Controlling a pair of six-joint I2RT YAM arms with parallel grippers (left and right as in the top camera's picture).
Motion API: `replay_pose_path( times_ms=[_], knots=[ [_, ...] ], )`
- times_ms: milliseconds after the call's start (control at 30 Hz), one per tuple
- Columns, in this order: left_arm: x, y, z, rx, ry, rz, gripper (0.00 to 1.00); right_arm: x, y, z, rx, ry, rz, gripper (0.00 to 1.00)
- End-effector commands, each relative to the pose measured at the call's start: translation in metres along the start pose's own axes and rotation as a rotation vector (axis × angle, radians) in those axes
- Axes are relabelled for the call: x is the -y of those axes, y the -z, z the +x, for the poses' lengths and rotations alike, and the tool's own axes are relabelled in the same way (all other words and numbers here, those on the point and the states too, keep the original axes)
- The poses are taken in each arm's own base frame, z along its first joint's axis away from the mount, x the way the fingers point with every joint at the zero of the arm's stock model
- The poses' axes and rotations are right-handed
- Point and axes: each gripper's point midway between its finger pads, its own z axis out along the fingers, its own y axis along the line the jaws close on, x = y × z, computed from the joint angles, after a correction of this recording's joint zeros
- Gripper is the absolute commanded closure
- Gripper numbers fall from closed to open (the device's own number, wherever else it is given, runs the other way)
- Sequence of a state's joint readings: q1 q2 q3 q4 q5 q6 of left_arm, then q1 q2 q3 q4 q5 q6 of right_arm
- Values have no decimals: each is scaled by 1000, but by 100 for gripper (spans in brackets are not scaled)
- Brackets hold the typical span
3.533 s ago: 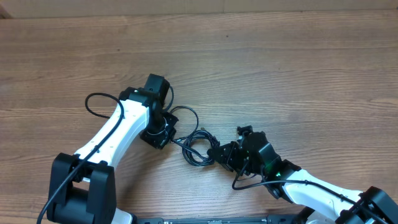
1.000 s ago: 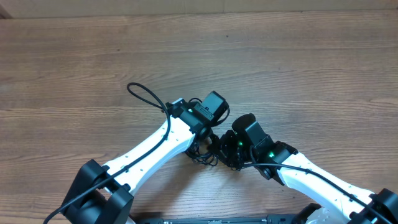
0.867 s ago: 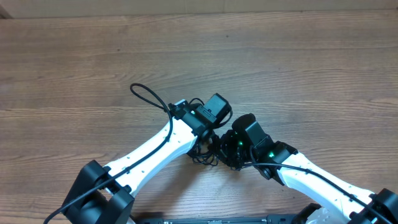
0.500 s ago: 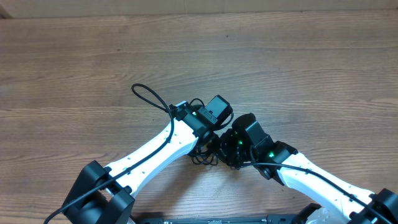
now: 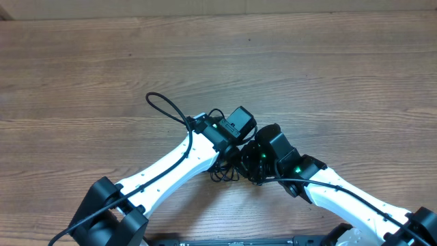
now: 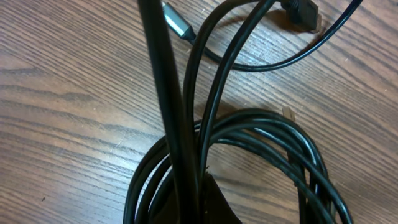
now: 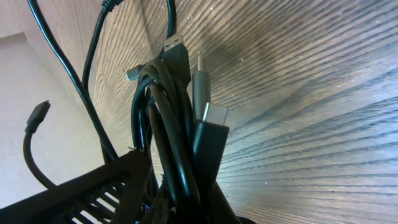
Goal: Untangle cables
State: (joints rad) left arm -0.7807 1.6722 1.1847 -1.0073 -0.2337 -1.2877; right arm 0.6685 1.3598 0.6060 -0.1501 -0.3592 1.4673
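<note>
The cables [image 5: 222, 172] are thin black cords bunched on the wooden table between my two grippers. My left gripper [image 5: 231, 154] is right over the bundle and shut on one cord. In the left wrist view that cord runs straight up from the jaws [image 6: 199, 208] through a coil of cables [image 6: 267, 124], with a silver plug [image 6: 176, 23] at the top. My right gripper [image 5: 247, 162] is shut on the bundle from the right. In the right wrist view the cords [image 7: 168, 124] rise from the jaws [image 7: 199, 211] with a silver USB tip [image 7: 200, 93] among them.
The left arm's own thick black wire [image 5: 164, 108] loops out over the table [image 5: 307, 68] to the left. The two wrists nearly touch. The left gripper's black body [image 7: 93, 193] shows close in the right wrist view.
The left arm swung right from 3.5 s ago and closed in on the right gripper; the cables are bunched tighter. In the last second it crept only slightly right.
</note>
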Motion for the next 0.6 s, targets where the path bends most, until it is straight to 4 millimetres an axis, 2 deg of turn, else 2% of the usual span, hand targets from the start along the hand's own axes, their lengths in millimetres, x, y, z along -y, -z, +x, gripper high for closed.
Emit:
replay_pose_path(
  times_ms=[0,133,333,467,567],
  knots=[
    [6,3,22,-85,-15,17,95,-30,5,-8,46,-10,-78,96],
    [6,3,21,-81,-15,16,96,-30,5,-7,45,-10,-78,96],
    [3,2,9,-40,-54,3,93,-30,5,-7,44,-9,-78,96],
    [-1,0,-2,-37,-59,-3,82,-30,5,-7,44,-10,-78,96],
    [-5,-2,-13,-42,-44,-4,63,-30,5,-7,44,-10,-77,96]
  ],
)
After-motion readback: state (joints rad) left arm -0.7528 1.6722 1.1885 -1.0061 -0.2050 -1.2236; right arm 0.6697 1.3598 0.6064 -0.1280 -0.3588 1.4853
